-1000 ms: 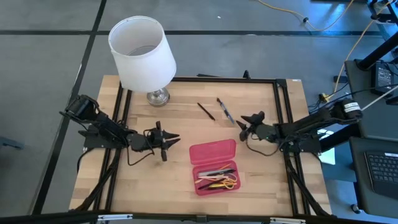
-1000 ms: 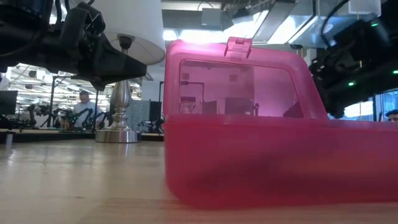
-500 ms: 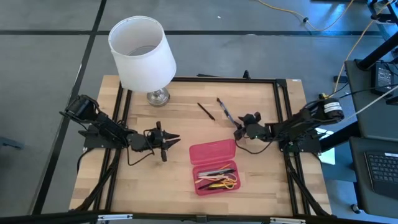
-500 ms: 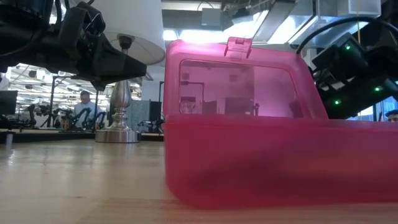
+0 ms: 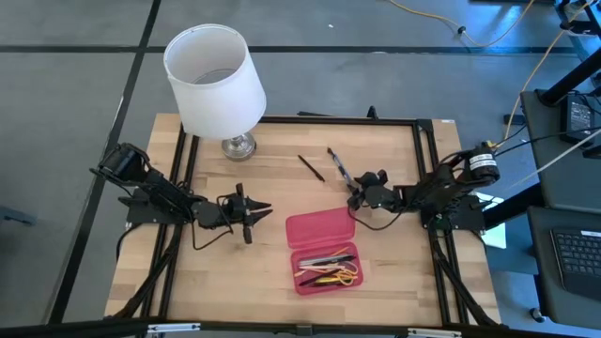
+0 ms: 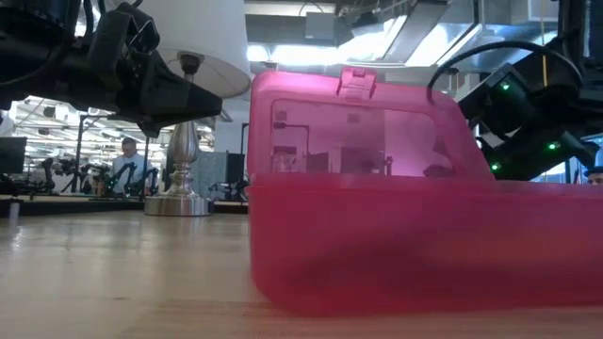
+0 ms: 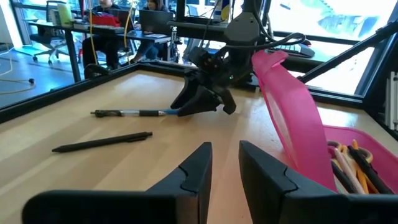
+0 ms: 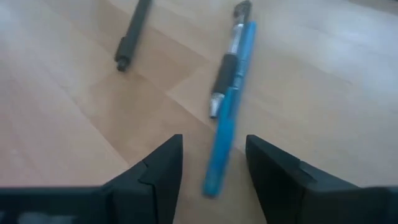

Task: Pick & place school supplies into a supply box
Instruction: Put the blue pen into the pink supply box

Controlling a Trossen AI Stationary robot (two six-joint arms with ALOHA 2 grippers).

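The pink supply box (image 5: 324, 249) lies open. Its tray (image 5: 329, 269) holds several pens and the yellow-handled scissors (image 5: 340, 278), and its lid (image 6: 358, 132) stands up on the far side. A blue pen (image 8: 227, 118) and a grey-black pen (image 8: 227, 65) lie side by side on the wood, with a black pen (image 5: 312, 167) to their left. My right gripper (image 5: 354, 192) is low and open, just off the lid's far right corner. Its fingers stand on either side of the blue pen's near end (image 8: 212, 177). My left gripper (image 5: 258, 208) hovers left of the box, slightly open.
A white-shaded lamp (image 5: 214, 80) stands on its metal base (image 5: 238, 145) at the table's far left. A black frame (image 5: 427, 178) rims the tabletop. Bare wood (image 5: 207, 272) lies near and left of the box. People sit in the room beyond the table.
My right gripper has moved toward the table's left and lower, from right of the box to the blue pen, still open. In the low view the box's lid has tipped slightly. My left arm has kept still.
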